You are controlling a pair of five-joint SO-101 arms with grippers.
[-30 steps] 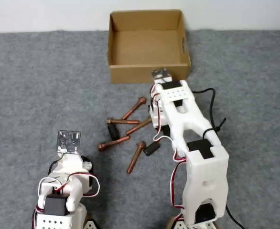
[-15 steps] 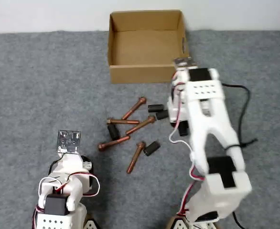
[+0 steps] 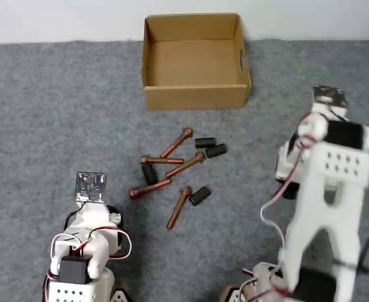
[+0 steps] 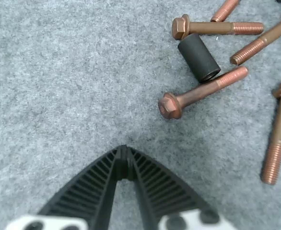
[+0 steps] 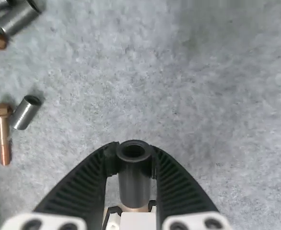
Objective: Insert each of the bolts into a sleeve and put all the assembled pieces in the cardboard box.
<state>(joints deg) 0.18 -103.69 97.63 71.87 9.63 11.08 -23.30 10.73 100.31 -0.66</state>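
Several copper bolts (image 3: pixel 172 165) and four black sleeves (image 3: pixel 211 148) lie scattered on the grey carpet in front of the cardboard box (image 3: pixel 194 97). A fifth black sleeve (image 5: pixel 132 184) stands upright between the fingers of my right gripper (image 5: pixel 133 150), which is shut on it above bare carpet, to the right of the pile. The right arm (image 3: pixel 326 167) stands at the table's right side. My left gripper (image 4: pixel 126 152) is shut with nothing in it, its tip a short way from a bolt (image 4: pixel 203 89) and a sleeve (image 4: pixel 199 56). The left arm (image 3: pixel 87 239) is at the near left.
The box is open on top with nothing inside and sits at the far middle, against a white wall edge. Bare grey carpet (image 3: pixel 58 107) stretches to the left and right of the pile. One loose sleeve (image 5: pixel 24 112) and a bolt (image 5: pixel 3 134) lie off to the side of the right gripper.
The right arm has swung from the pile near the box over to the right side. The left arm has not moved.
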